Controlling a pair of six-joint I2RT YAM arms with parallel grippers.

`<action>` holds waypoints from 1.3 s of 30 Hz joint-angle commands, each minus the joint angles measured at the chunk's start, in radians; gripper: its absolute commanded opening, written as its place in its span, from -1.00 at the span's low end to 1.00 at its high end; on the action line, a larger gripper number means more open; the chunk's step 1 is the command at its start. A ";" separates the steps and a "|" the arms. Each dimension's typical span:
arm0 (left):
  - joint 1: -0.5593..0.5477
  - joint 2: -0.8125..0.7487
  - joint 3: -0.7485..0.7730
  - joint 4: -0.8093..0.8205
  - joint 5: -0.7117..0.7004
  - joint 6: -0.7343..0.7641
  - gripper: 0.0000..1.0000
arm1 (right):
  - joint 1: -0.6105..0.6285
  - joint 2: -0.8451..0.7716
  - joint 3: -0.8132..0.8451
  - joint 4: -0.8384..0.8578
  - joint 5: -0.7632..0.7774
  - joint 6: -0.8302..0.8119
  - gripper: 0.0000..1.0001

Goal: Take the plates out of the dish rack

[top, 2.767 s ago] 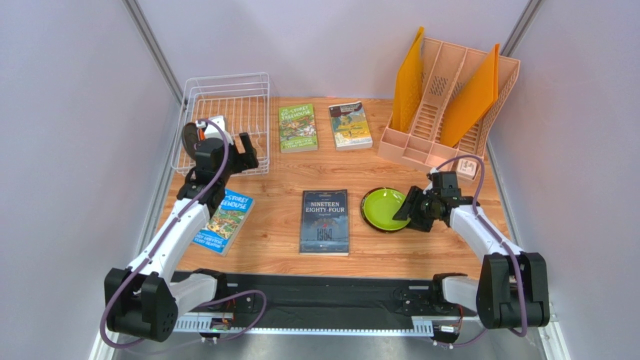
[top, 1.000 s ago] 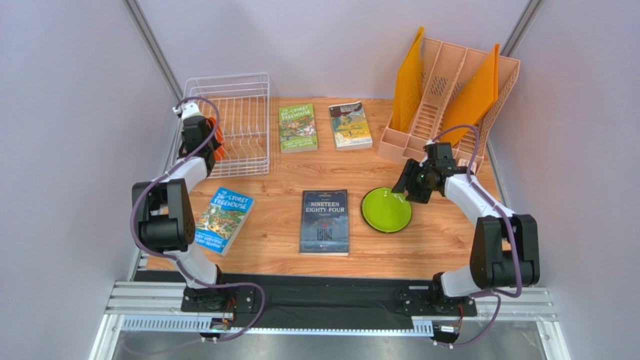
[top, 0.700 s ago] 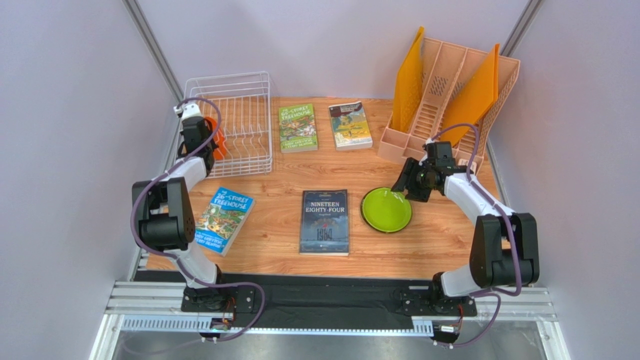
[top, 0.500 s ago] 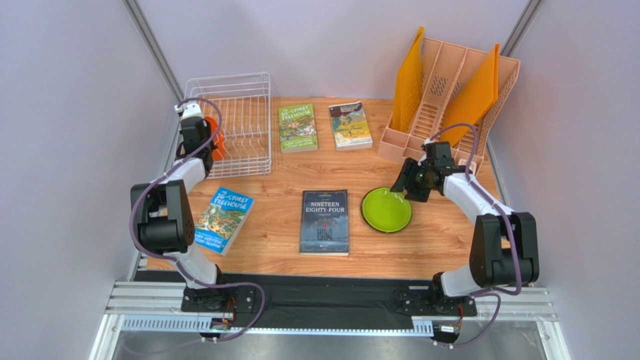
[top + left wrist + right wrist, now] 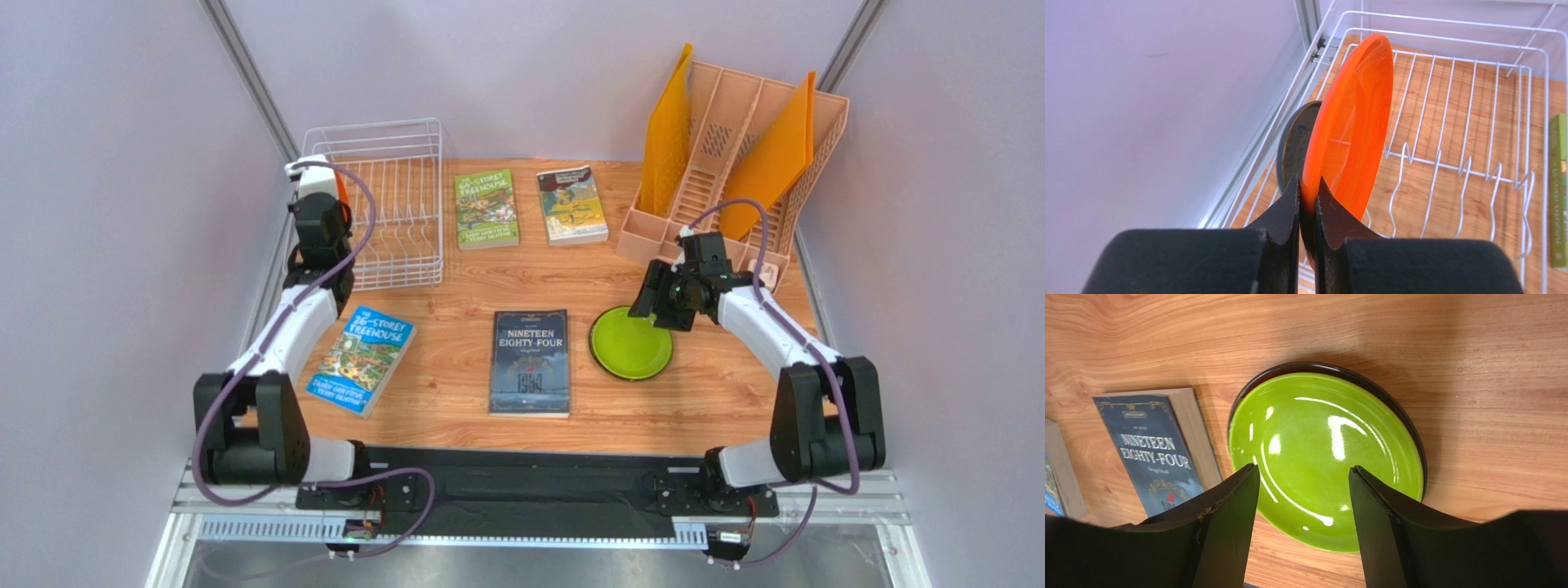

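An orange plate (image 5: 1349, 122) stands on edge in the white wire dish rack (image 5: 1475, 122), and my left gripper (image 5: 1308, 184) is shut on its near rim. Behind it, against the rack's left wall, leans a dark grey plate (image 5: 1293, 144). In the top view the left gripper (image 5: 324, 196) is at the left side of the dish rack (image 5: 393, 129). A lime green plate (image 5: 631, 343) lies flat on the table right of centre. My right gripper (image 5: 1303, 471) hangs open just above the green plate (image 5: 1327, 435), holding nothing. The right gripper (image 5: 650, 304) sits over the plate's far edge.
A dark book (image 5: 530, 361) lies left of the green plate and a blue book (image 5: 363, 359) lies near the left arm. Two more books (image 5: 486, 208) (image 5: 572, 203) lie at the back. A peach organizer (image 5: 736, 172) with orange dividers stands back right.
My left jaws have shut on the orange plate's rim, and the wrist has shifted toward the rack's far end. The right gripper has moved toward the far edge of the green plate.
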 commanded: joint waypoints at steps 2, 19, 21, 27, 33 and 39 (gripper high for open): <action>0.005 -0.198 -0.003 -0.151 0.081 -0.149 -1.00 | 0.027 -0.180 0.013 -0.010 0.006 -0.008 0.27; -0.153 -0.336 -0.317 0.058 0.926 -0.823 -1.00 | 0.334 -0.228 -0.013 0.320 -0.128 0.151 0.37; -0.186 -0.338 -0.325 0.063 0.929 -0.840 -1.00 | 0.361 -0.196 -0.004 0.349 -0.134 0.163 0.37; -0.254 -0.367 -0.373 0.080 0.907 -0.858 -1.00 | 0.389 -0.097 0.004 0.486 -0.183 0.197 0.36; -0.302 -0.361 -0.402 0.089 0.878 -0.858 -1.00 | 0.394 -0.041 0.033 0.547 -0.202 0.197 0.37; -0.338 -0.316 -0.393 0.103 0.866 -0.853 -1.00 | 0.401 0.041 0.082 0.586 -0.241 0.211 0.34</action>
